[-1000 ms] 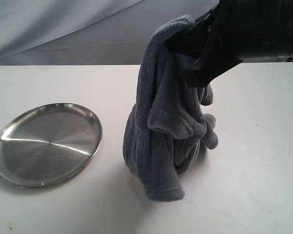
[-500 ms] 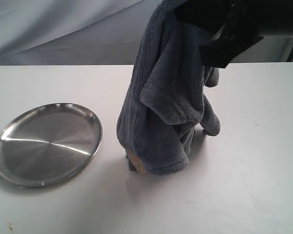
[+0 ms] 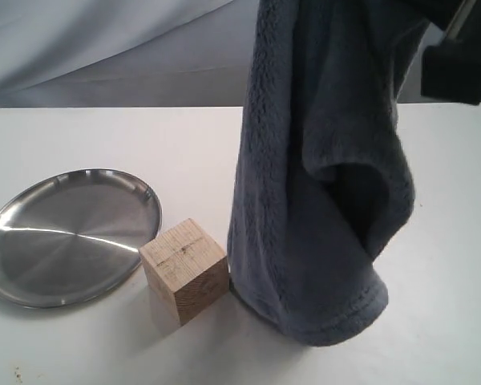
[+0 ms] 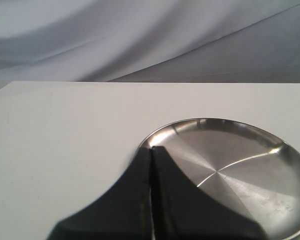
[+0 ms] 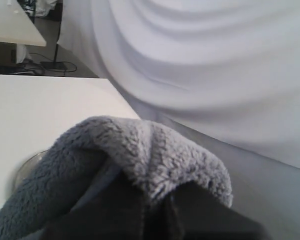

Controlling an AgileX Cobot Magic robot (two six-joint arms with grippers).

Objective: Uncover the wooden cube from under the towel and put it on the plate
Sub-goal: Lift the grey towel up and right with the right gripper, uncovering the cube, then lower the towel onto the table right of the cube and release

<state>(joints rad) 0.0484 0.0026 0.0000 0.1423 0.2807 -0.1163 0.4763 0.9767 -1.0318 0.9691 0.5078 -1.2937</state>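
Note:
The wooden cube stands bare on the white table, just right of the silver plate. Beside the cube hangs the grey-blue towel, lifted high with its lower hem near the tabletop. My right gripper is shut on the towel's top fold; in the exterior view only a dark part of that arm shows at the upper right. My left gripper is shut with nothing in it, its tips short of the plate.
The white table stretches to the right of the towel and in front of the cube. A pale draped cloth forms the backdrop behind the table's far edge.
The right gripper has risen and moved right, pulling the towel up off the cube. The cube, first hidden, then peeking out, now stands fully uncovered. The plate has shifted slightly to the left.

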